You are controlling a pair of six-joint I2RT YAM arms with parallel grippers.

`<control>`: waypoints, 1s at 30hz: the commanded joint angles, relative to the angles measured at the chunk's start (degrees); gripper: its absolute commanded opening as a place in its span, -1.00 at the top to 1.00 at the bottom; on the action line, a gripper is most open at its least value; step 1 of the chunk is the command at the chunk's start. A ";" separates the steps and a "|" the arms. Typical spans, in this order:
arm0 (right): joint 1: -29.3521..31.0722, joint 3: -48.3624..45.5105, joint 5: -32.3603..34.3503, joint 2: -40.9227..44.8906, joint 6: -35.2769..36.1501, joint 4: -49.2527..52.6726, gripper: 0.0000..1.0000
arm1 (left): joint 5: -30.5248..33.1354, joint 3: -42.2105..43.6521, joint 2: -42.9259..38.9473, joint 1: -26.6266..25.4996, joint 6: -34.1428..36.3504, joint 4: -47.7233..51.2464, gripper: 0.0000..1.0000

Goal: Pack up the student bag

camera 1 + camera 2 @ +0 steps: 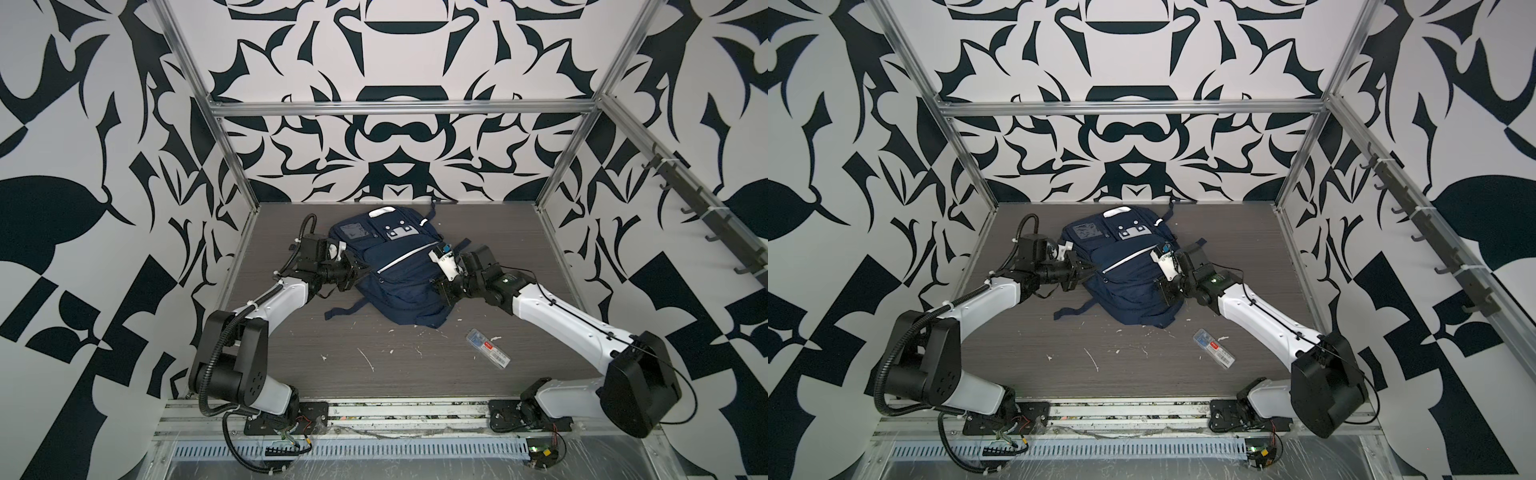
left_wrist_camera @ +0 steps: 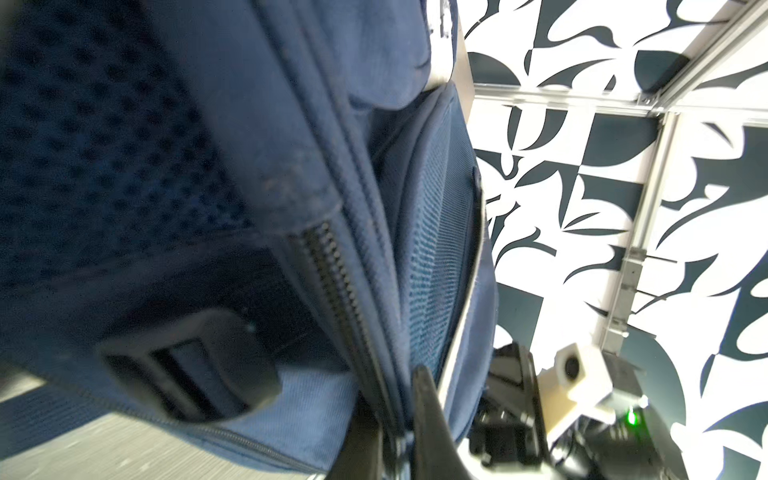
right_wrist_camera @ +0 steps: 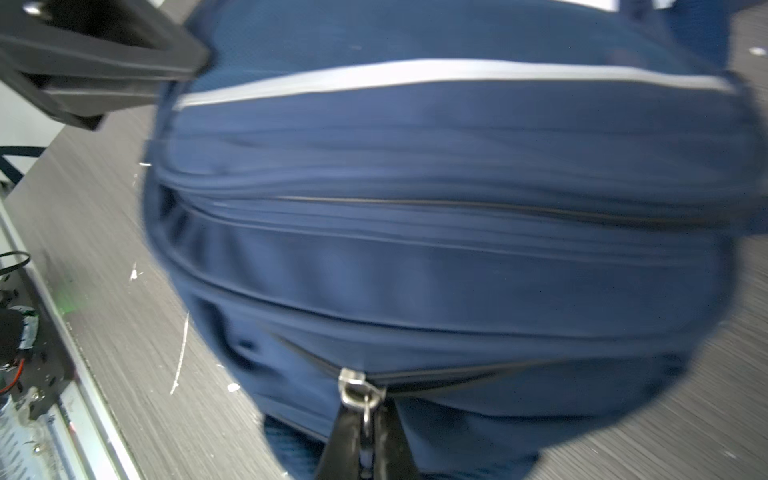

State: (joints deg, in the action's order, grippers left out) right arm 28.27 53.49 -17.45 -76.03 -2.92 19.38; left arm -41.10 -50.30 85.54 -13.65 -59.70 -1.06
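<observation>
The student bag point(image 1: 395, 270) point(image 1: 1125, 274), navy with white stripes, lies flat on the grey table in both top views. My left gripper point(image 1: 358, 271) point(image 1: 1089, 268) is at its left side. In the left wrist view the left gripper point(image 2: 395, 432) is shut on a fold of the bag's fabric point(image 2: 419, 249) beside a zip. My right gripper point(image 1: 437, 286) point(image 1: 1162, 289) is at the bag's right side. In the right wrist view the right gripper point(image 3: 368, 419) is shut on the metal zip pull point(image 3: 366, 409), just behind the slider point(image 3: 353, 384).
A clear plastic case with a red label point(image 1: 488, 343) point(image 1: 1214, 348) lies on the table in front of the bag, near the right arm. A loose strap point(image 1: 345, 309) trails off the bag's front left. White scraps point(image 1: 368, 359) dot the table. A hook rail point(image 1: 706, 216) lines the right wall.
</observation>
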 commanded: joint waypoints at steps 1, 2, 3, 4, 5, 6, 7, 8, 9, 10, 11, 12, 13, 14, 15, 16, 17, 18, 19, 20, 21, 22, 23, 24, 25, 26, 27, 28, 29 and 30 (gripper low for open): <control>-3.95 1.53 4.00 2.82 2.70 7.38 1.00 | 6.23 -3.93 -0.24 5.53 9.21 3.41 1.00; -3.99 2.22 4.23 2.16 2.83 7.66 1.00 | 5.36 -5.12 0.63 5.53 10.22 4.43 1.00; -3.87 3.13 4.55 1.45 3.16 8.50 1.00 | 4.86 -6.40 1.53 5.40 11.50 5.49 0.87; -3.28 4.26 4.53 0.42 3.31 9.18 1.00 | 3.67 -7.81 2.43 4.73 12.63 6.23 0.34; -2.29 5.24 4.90 -0.65 3.67 9.58 1.00 | 2.55 -9.58 3.39 3.78 14.14 7.76 -0.52; -1.31 5.75 5.30 -1.26 3.92 9.34 1.00 | 2.12 -11.58 4.23 2.80 15.86 10.75 -1.00; -0.17 6.15 5.43 -1.85 3.91 8.63 1.00 | 1.82 -14.14 5.14 1.72 18.13 15.27 -0.98; 0.47 6.34 5.33 -2.40 3.44 7.77 1.00 | 2.17 -16.50 5.55 0.60 20.62 19.51 -0.99; 0.98 6.57 5.20 -2.82 2.99 7.05 1.00 | 3.02 -18.04 5.63 -0.20 22.66 22.96 -0.98; 1.38 6.84 5.06 -3.30 2.46 6.02 1.00 | 4.31 -19.03 5.16 -0.75 24.47 26.45 -0.98; 1.81 6.97 4.84 -3.82 1.73 5.00 1.00 | 5.36 -19.20 4.44 -0.85 25.46 29.14 -0.99; 2.14 7.20 4.73 -4.30 1.12 4.16 1.00 | 6.09 -18.71 3.41 -0.85 25.82 30.97 -0.98; 2.59 7.63 4.47 -4.96 0.59 3.44 1.00 | 7.14 -18.10 2.05 -0.85 26.38 32.57 -0.98; 3.32 8.33 4.53 -5.66 0.22 3.06 1.00 | 8.29 -17.34 0.57 -0.96 27.01 34.63 -0.98; 3.85 9.00 4.58 -6.36 0.03 2.81 1.00 | 8.57 -16.40 -0.81 -1.43 27.10 36.11 -0.98; 4.51 9.76 4.59 -7.18 -0.20 2.64 1.00 | 8.95 -15.24 -2.56 -2.62 27.13 37.31 -0.98; 5.30 10.58 4.52 -8.01 -0.41 2.36 1.00 | 10.07 -13.79 -4.40 -4.20 27.34 38.77 -0.98; 5.99 11.26 4.45 -8.81 -0.63 2.28 1.00 | 11.20 -12.73 -5.87 -5.71 27.49 40.39 -0.98; 6.76 12.08 4.32 -9.70 -0.77 2.22 1.00 | 11.83 -11.27 -7.52 -7.12 27.32 41.95 -0.98; 7.63 12.87 4.22 -10.52 -0.93 2.22 1.00 | 11.65 -9.33 -9.19 -8.11 26.21 42.49 -0.99; 8.20 13.39 4.21 -11.04 -1.09 2.12 1.00 | 11.03 -7.32 -10.75 -8.65 24.72 42.04 -0.99; 8.73 13.91 4.02 -11.70 -1.45 1.92 1.00 | 10.33 -4.88 -11.98 -9.08 22.60 40.78 -1.00; 9.19 14.27 3.61 -12.22 -1.87 1.45 1.00 | 10.17 -2.64 -14.82 -9.73 20.44 38.82 -1.00; 9.61 14.55 3.13 -12.53 -2.23 1.14 1.00 | 10.16 -1.02 -15.86 -10.13 18.75 36.83 -1.00; 10.14 14.92 2.36 -13.01 -2.64 0.76 1.00 | 9.99 0.54 -16.63 -10.19 17.03 34.33 -1.00; 10.80 15.32 1.62 -13.46 -2.94 0.66 1.00 | 9.83 1.73 -16.96 -10.15 15.12 31.45 -1.00; 11.43 15.71 1.18 -13.81 -3.14 0.66 1.00 | 9.64 2.44 -17.02 -10.18 13.35 28.42 -0.99; 12.17 16.06 0.81 -14.20 -3.31 0.70 1.00 | 9.62 3.03 -16.83 -10.15 11.26 25.04 -0.94; 12.94 16.29 0.68 -14.39 -3.45 0.62 1.00 | 9.36 3.12 -16.19 -10.12 9.15 21.96 -0.88; 13.55 16.25 0.67 -14.50 -3.94 0.50 1.00 | 9.09 2.83 -15.37 -10.12 7.66 19.86 -0.86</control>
State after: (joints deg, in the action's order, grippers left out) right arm 40.12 66.61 -14.41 -91.35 -5.32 23.53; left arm -31.70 -47.44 69.23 -23.86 -45.32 28.49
